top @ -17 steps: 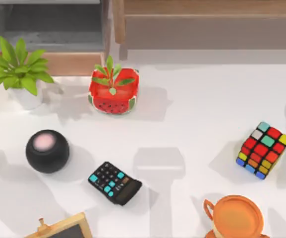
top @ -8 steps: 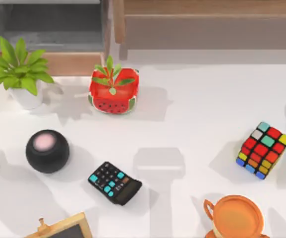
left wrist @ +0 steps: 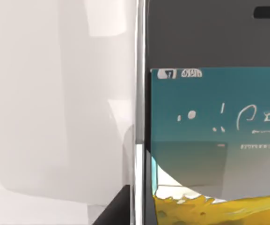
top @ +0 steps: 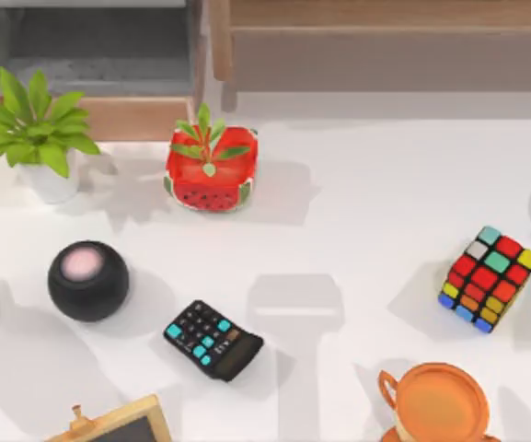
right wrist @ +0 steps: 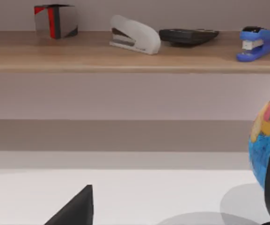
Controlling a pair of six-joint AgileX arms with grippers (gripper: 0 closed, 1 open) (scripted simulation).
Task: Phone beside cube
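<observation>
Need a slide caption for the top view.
Puzzle cube at table's right; calculator, black speaker, watermelon planter to its left.

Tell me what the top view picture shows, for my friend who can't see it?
A white table holds a colourful puzzle cube at the right, a black calculator near the middle, and a watermelon planter behind it. A black round speaker sits left.

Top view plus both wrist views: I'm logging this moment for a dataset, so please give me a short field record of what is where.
cube: on the table's right side, resting on the white table
phone: close before the left wrist camera, screen lit, beside the white surface
calculator: low centre of the table, left of the cube and apart from it
watermelon planter: rear centre
black speaker: left side
orange cup: front right, below the cube
globe: in the right wrist view
</observation>
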